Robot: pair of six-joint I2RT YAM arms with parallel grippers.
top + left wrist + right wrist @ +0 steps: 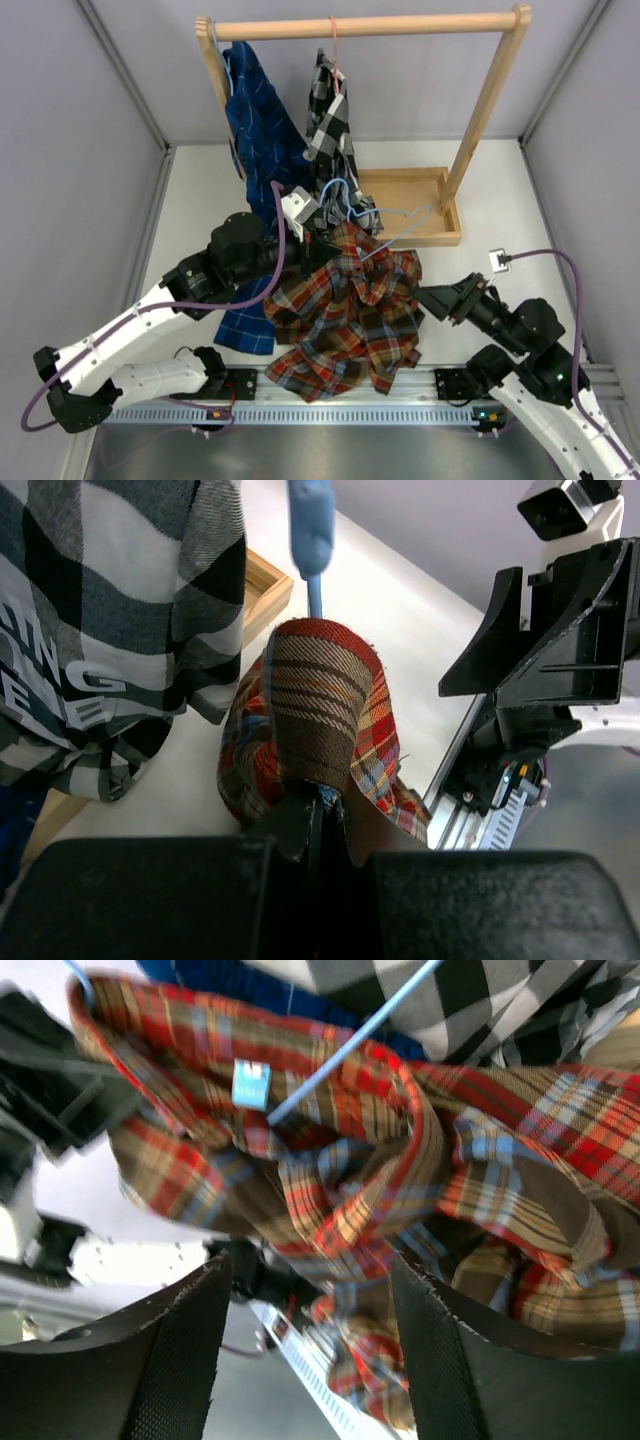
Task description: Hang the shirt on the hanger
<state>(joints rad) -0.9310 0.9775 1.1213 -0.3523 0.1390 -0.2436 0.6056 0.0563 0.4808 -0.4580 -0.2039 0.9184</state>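
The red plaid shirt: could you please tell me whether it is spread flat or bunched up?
Bunched up: the shirt hangs in crumpled folds, one fold pinched in the left gripper.

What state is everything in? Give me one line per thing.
the shirt: bunched and hanging from the left gripper, collar fold pinched.
the hanger: off the rack, one arm poking into the shirt's collar.
left gripper: shut on the shirt.
right gripper: open, holding nothing.
black-and-white checked shirt: hanging on the rack.
dark blue plaid shirt: hanging on the rack.
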